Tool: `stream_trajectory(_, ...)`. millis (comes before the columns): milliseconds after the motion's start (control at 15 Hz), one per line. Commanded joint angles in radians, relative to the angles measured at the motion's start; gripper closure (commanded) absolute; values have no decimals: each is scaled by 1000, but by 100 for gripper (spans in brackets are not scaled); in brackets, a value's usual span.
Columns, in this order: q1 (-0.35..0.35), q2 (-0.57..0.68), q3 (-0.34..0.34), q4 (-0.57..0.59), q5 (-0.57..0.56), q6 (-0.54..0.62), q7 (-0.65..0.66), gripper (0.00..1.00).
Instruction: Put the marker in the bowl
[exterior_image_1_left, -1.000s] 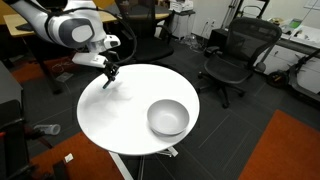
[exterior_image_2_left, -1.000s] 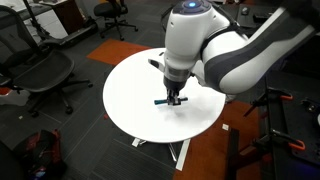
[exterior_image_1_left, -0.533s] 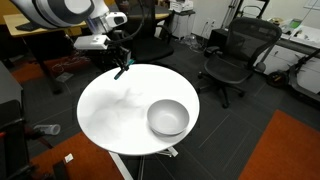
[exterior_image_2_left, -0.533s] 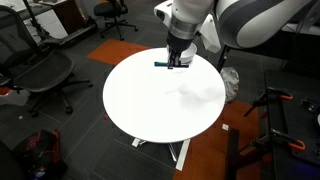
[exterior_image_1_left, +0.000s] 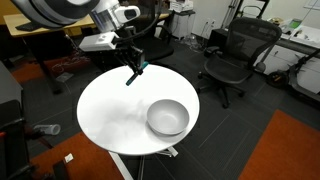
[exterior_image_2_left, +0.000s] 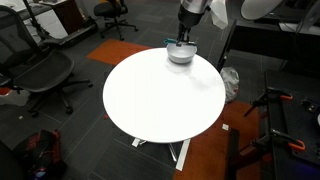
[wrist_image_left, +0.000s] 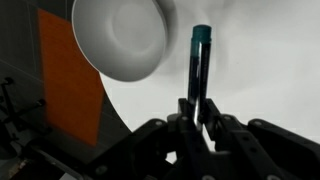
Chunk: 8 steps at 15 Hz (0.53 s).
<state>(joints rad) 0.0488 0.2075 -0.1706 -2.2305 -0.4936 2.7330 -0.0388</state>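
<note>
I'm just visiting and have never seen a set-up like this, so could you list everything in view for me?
table: one, white, round, in the middle of the room
bowl: one, light grey-white, on the table near its edge
marker: one, teal-blue, held in the air above the table, not in the bowl
office chairs: at least two, black, on the floor around the table
carpet patches: at least two, orange, on the dark floor beside the table
robot arm: one, white and grey, reaching over the table
fingers: one pair, black, at the arm's end, closed on the marker
</note>
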Motion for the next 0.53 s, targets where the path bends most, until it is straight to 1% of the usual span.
stream_trajectory(0,-67,-23,2,-7,12,24,-56,95)
stream_trajectory(200,-124,-6,9,14,58,37,-122,95)
stream_trajectory(467,-189,24,40,32,189,76,-271,95)
